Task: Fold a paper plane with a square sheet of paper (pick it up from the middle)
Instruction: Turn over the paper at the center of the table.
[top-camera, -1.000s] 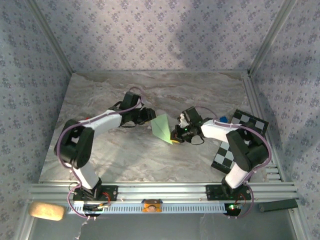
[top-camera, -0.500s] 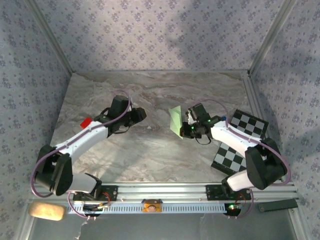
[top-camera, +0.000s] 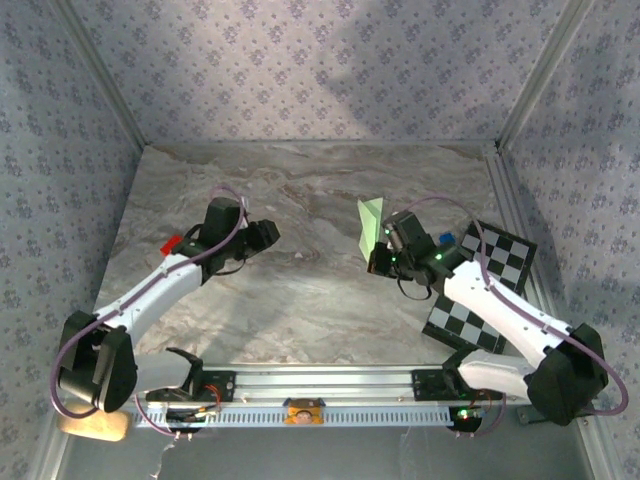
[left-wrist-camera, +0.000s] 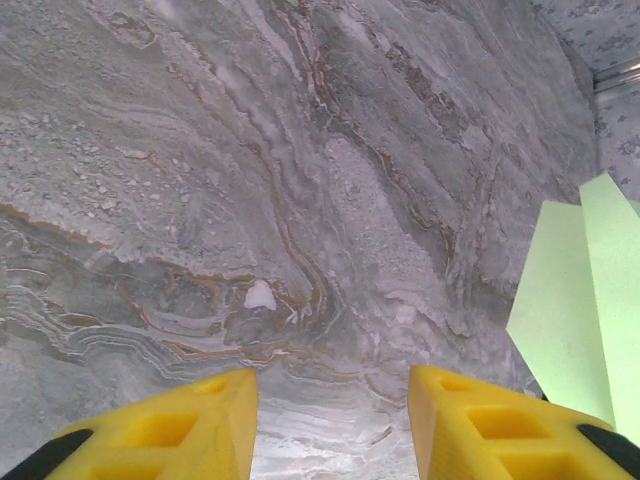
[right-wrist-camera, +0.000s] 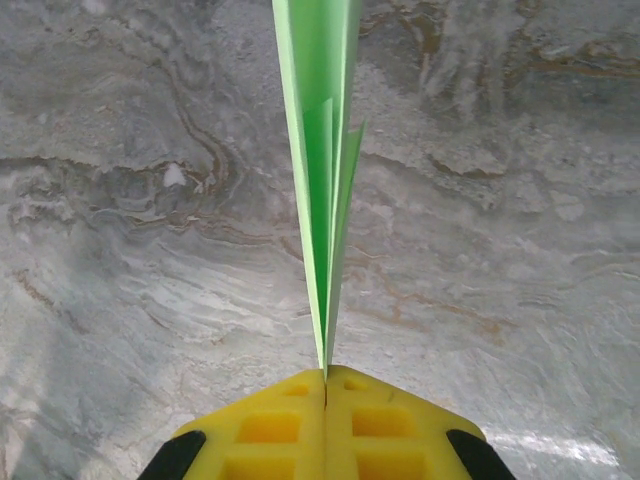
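The square sheet of paper is now a folded, slim light green paper plane (top-camera: 369, 224), standing on edge above the marble table (top-camera: 300, 300) right of centre. My right gripper (top-camera: 379, 258) is shut on its lower end. In the right wrist view the paper plane (right-wrist-camera: 322, 150) runs straight up from the closed yellow jaws of the right gripper (right-wrist-camera: 326, 376), its layers seen edge-on. My left gripper (top-camera: 268, 232) is well to the left of the paper, open and empty. Between the left gripper's (left-wrist-camera: 332, 400) yellow fingers is bare marble, with the green paper (left-wrist-camera: 580, 300) at the right edge.
A black-and-white checkered board (top-camera: 480, 275) lies at the right, under the right arm. A small red square piece (top-camera: 171, 243) sits by the left arm, and a blue item (top-camera: 446, 240) is near the board. Aluminium rails (top-camera: 320, 382) border the near edge.
The left arm has drawn back to the left, away from the paper, with its jaws a little wider. The right gripper has carried the paper right and farther back, turning it more upright.
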